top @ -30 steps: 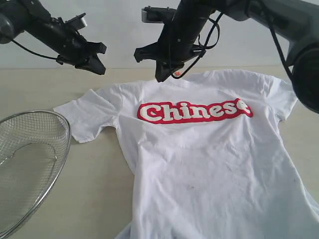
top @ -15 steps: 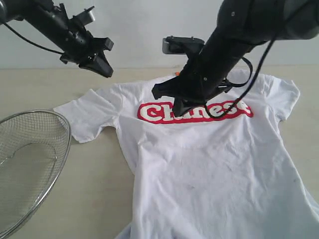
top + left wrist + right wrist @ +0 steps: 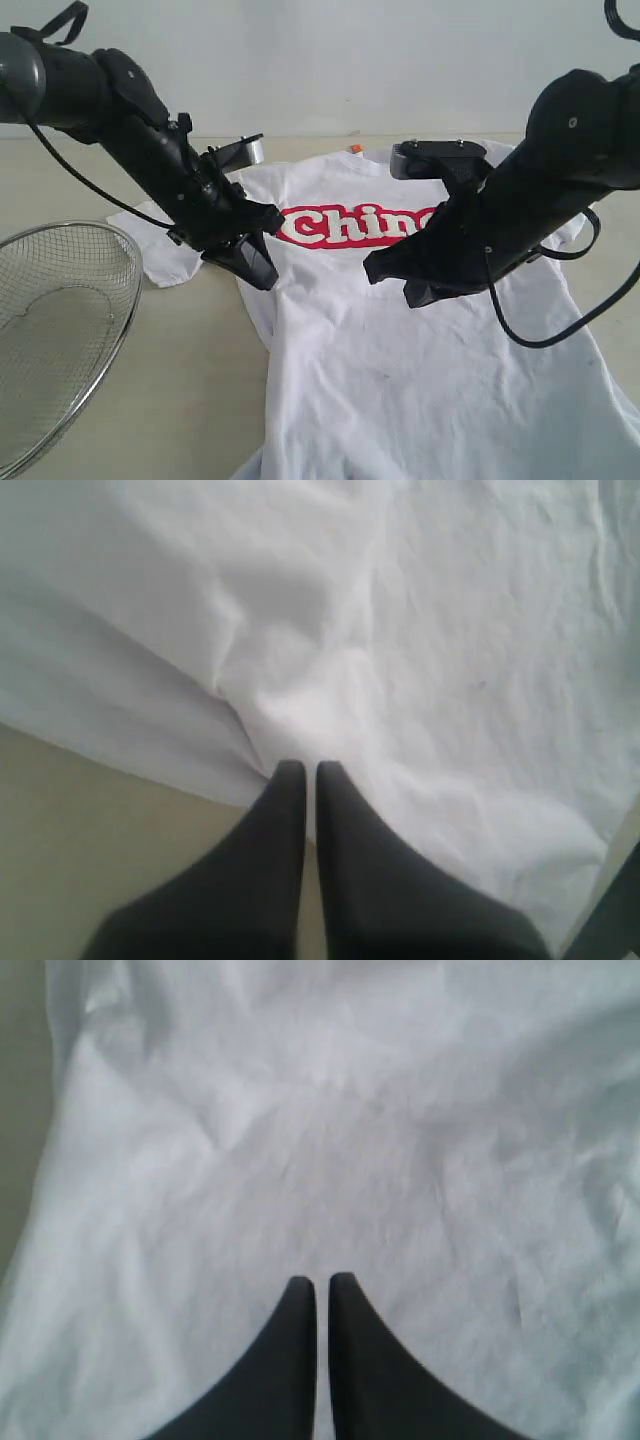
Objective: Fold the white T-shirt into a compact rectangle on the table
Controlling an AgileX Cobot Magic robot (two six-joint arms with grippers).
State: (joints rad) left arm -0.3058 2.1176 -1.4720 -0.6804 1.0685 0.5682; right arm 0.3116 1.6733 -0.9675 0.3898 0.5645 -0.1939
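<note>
Worrying bit: left gripper (image 3: pixel 255 270) at the 9 o'clock edge of the white T-shirt (image 3: pixel 400 380) spread face-up on the table (image 3: pixel 180 380), right gripper (image 3: pixel 400 285) mid-chest, both pressed together, so dragging could bunch fabric instead of folding.

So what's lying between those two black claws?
Only the white T-shirt: plain cloth below its red lettering, between the left gripper and right gripper, in the exterior view.

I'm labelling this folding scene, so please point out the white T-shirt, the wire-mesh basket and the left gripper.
white T-shirt (image 3: pixel 400 380), exterior view, plain front below the lettering.
wire-mesh basket (image 3: pixel 139 272), exterior view, its rim nearest the sleeve.
left gripper (image 3: pixel 303 770), left wrist view, between its fingertips.
</note>
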